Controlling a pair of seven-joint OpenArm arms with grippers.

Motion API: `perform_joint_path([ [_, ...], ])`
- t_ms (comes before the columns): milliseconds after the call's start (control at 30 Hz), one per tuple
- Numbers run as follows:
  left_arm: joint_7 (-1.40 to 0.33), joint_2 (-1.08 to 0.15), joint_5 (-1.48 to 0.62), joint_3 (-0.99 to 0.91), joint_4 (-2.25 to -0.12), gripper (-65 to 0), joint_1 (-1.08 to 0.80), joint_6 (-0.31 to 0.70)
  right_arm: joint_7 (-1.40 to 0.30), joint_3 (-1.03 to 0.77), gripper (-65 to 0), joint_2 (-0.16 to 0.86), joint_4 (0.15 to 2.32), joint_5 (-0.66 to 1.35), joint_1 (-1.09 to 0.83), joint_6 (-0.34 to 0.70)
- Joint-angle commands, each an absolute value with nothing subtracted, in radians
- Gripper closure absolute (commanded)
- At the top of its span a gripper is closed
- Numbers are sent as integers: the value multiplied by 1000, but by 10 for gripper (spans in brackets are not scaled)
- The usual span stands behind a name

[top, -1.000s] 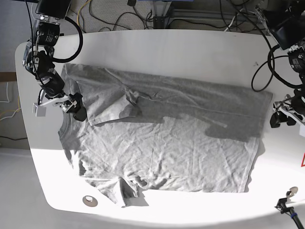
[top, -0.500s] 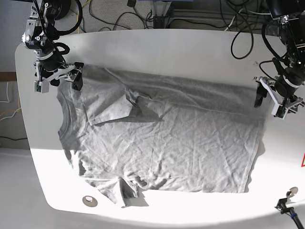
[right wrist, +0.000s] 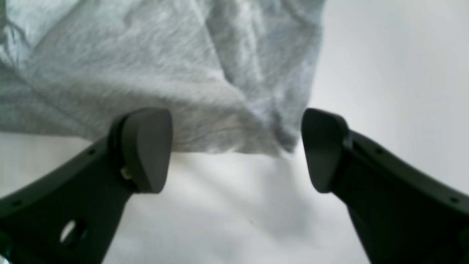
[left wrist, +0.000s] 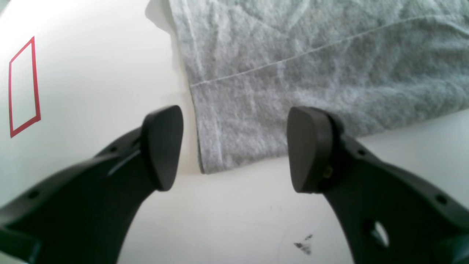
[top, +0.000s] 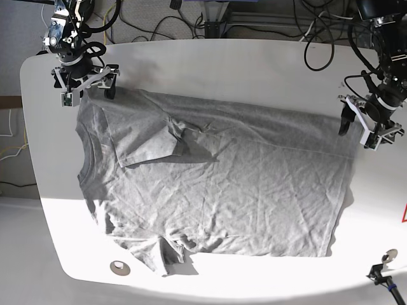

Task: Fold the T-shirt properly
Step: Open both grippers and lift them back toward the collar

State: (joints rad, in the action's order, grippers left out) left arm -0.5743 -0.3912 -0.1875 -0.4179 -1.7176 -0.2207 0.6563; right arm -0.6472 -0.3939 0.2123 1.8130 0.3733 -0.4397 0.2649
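The heather-grey T-shirt (top: 216, 190) lies spread and wrinkled on the white table (top: 254, 67), with one sleeve folded onto its body. No lettering shows. My right gripper (top: 88, 91) hovers open at the shirt's far left corner. In the right wrist view its fingers (right wrist: 146, 146) straddle that bunched corner (right wrist: 220, 91) with nothing held. My left gripper (top: 358, 131) stands open at the far right corner. In the left wrist view its fingers (left wrist: 309, 146) flank the hemmed corner (left wrist: 238, 128), and the gripper (left wrist: 234, 150) holds nothing.
A small round disc (top: 119, 267) is set in the table near the front left edge. A red outlined rectangle (left wrist: 23, 88) is marked on the table beside the shirt's right hem. Cables (top: 159, 19) run behind the table's far edge.
My right gripper has moved from the collar side back to the shirt's far left corner. My left gripper has shifted back and inward to the far right corner. Both stay open.
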Motion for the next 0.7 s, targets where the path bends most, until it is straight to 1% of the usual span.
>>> perform_joint_path([
  [0,-549,-410,-202,-426,-1730,-422,-216,654,-622,-400,-527,226,1822,360,-424,274],
  [100,-549,-410,-202,-426,-1730,-422,-217,654,-616,-401,-527,226,1785,351,-414,285],
  [267,-552,-410,-202,-426,-1719,-422,-217,650,-542,-401,-524,236,1678,351,-380,285],
  [300,-552,-410,-202,-426,-1712,-422,-216,650,-530,-401,-510,236,1659,351,-378,285],
  [333,-552,-410,-202,-426,-1698,-422,-213,650,-522,-401,-483,236,1643,351,-377,286],
  [467,-552,-410,-202,-426,-1656,-422,-211,650,-499,-400,-308,248,1598,357,-375,289],
  [533,-552,-410,-203,-426,-1630,-422,-209,650,-492,-398,-221,248,1573,354,-375,323],
  [600,-555,-410,-203,-426,-1603,-422,-188,650,-487,-398,-141,249,1558,352,-375,335],
  [667,-555,-410,-203,-426,-1560,-422,-166,650,-486,-398,-75,249,1557,352,-375,335],
])
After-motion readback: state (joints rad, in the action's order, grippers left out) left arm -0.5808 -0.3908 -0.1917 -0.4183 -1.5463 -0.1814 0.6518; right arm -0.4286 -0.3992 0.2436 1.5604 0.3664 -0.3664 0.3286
